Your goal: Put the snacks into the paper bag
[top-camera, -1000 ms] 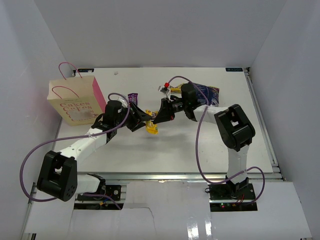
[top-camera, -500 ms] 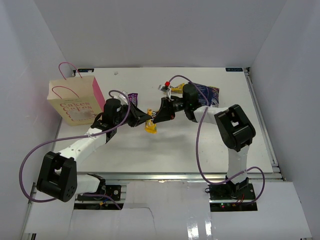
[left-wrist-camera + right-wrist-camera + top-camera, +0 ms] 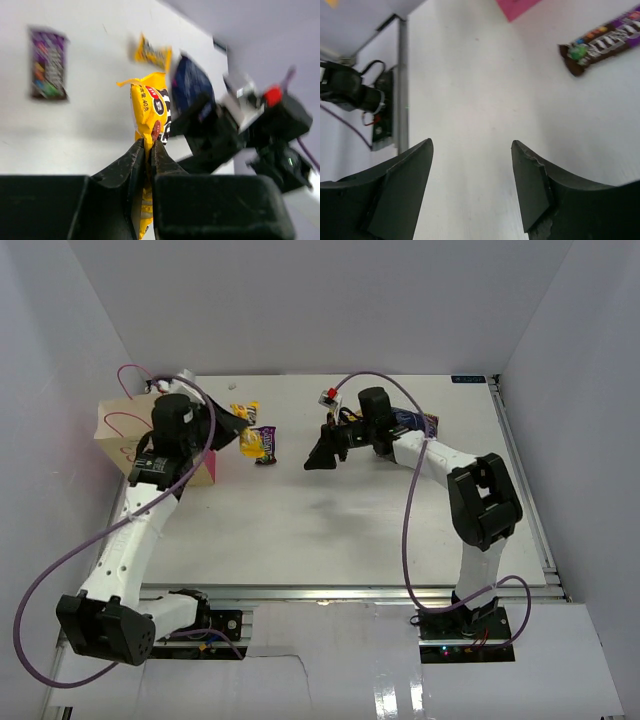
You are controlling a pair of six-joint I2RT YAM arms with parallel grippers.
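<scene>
Both tools are easy to read here. The left tool (image 3: pixel 148 145) is clamped tight on a yellow packet (image 3: pixel 149 112), which sticks up past the tips, with more of it hanging below between the fingers. That packet is up off the table (image 3: pixel 350 520), just right of the paper bag (image 3: pixel 118 435). The left arm runs long up the left side, its wrist in front of the bag and the tool pointing right.

The right tool (image 3: pixel 471 144) is wide open with nothing in it, over bare table. A purple packet (image 3: pixel 600 42) lies flat a little way beyond it. The right arm reaches in from the right, elbow bent, tool angled down and left.

Further out, another yellow packet (image 3: pixel 152 52) and the dark blue snack bag (image 3: pixel 192 85) sit near the right arm's wrist.
</scene>
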